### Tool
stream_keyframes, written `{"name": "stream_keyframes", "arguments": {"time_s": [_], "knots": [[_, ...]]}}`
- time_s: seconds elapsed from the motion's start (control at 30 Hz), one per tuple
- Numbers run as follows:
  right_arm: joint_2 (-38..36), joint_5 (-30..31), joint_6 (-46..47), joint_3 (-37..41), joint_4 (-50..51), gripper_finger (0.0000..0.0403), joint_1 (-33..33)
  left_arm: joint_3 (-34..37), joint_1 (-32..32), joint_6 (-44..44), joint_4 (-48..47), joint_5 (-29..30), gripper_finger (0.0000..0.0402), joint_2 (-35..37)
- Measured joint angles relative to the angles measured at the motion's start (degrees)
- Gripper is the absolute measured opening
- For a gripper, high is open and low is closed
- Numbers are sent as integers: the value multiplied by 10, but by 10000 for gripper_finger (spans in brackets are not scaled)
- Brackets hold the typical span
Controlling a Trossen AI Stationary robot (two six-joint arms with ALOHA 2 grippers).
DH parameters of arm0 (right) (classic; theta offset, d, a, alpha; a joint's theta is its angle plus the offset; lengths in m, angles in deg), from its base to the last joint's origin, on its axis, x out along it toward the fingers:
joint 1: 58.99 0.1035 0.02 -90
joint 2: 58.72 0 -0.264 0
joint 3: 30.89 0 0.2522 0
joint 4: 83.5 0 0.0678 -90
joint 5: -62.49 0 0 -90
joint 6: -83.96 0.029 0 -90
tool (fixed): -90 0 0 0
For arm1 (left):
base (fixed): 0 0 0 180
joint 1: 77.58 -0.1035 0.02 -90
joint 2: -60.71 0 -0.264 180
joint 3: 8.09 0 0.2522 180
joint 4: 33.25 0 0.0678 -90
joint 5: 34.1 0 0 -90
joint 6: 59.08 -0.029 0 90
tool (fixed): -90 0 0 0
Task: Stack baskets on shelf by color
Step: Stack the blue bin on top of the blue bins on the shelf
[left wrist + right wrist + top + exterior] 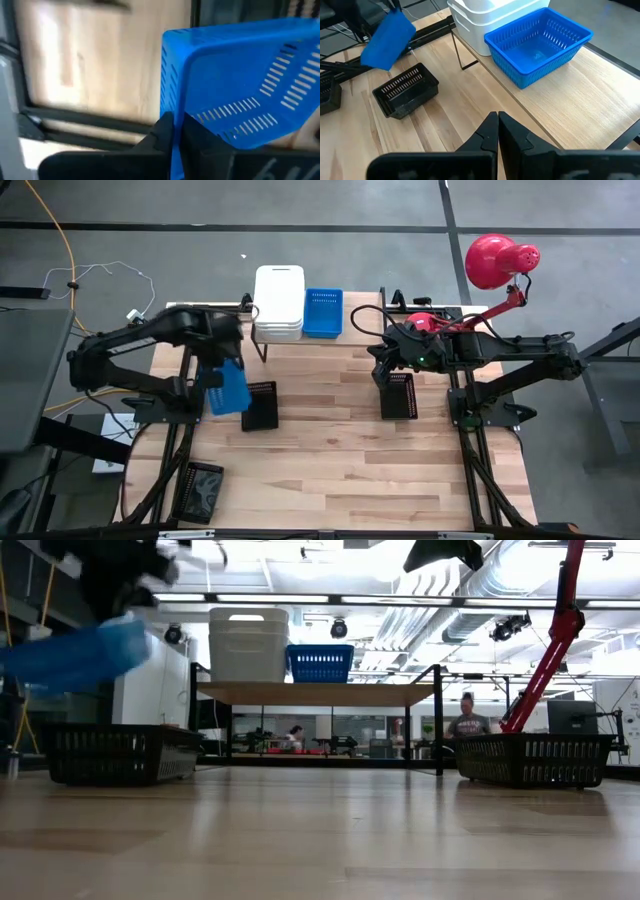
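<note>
My left gripper (176, 122) is shut on a bright blue basket (228, 388) and carries it above the table's left part, beside a black mesh basket (260, 405) that sits on the tabletop. The carried basket shows blurred and high at the left of the low view (75, 655). The shelf (310, 692) stands at the far edge; white baskets (279, 302) are stacked on its plank, with a second blue basket (322, 312) to their right. My right gripper (497, 122) is shut and holds nothing. It hovers near the shelf's right end, above another black basket (400, 395). My left gripper pinches one side wall (172, 102) of the blue basket at its edge, with a finger (162, 132) on either face of the wall. The basket is lifted clear of the table and hangs tilted, its open, slotted inside (260, 95) facing the wrist camera.
A third black basket (205, 492) lies at the near left corner. A red lamp (500, 260) on a red arm stands beyond the right arm. Bare plank shows on the shelf to the right of its blue basket (600, 95), and bare tabletop in the near middle (340, 470).
</note>
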State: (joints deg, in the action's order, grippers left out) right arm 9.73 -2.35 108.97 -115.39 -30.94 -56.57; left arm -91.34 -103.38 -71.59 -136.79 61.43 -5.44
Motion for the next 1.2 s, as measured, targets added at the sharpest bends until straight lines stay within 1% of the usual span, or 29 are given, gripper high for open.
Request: {"name": "stream_keyframes", "arguments": {"time_s": [0.17, 0.23, 0.33, 0.43, 0.5, 0.57, 0.73, 0.77, 0.8, 0.87, 0.93, 1.07, 1.2], "knots": [[0, -2, 0, 0, 0, 0, 0, -128, 30, 56, -1, -41, 0, 8], [0, -5, 0, 0, 0, 0, 0, -188, 49, 85, -2, -44, 0, -2], [0, -7, 0, 0, 0, 0, 0, -276, 84, 140, -2, -28, 0, -38], [0, -7, 0, 0, 0, 0, -3, -369, 114, 156, 0, -3, 0, -93], [0, -7, 0, 0, 0, 0, -5, -434, 127, 142, -1, 17, 0, -136], [0, -7, 0, 0, 0, 0, -5, -497, 130, 105, -1, 38, 0, -184], [-3, -17, 0, 0, -2, 0, -5, -643, 113, 0, 9, 116, 0, -300], [-4, -19, 0, 0, -5, 0, -5, -657, 107, -20, 23, 128, 0, -318], [-5, -24, 0, 0, -5, 0, -4, -645, 103, -40, 56, 142, 0, -323], [-7, -32, 0, 0, -7, 0, -1, -618, 91, -84, 106, 148, 0, -327], [-7, -36, 0, 0, -10, 0, 0, -614, 81, -118, 134, 155, 0, -339], [-7, -39, 4, 0, -21, 0, 3, -613, 64, -159, 169, 198, 0, -371], [-7, -38, 4, 0, -31, 0, 4, -614, 55, -200, 220, 227, 0, -383]]}}
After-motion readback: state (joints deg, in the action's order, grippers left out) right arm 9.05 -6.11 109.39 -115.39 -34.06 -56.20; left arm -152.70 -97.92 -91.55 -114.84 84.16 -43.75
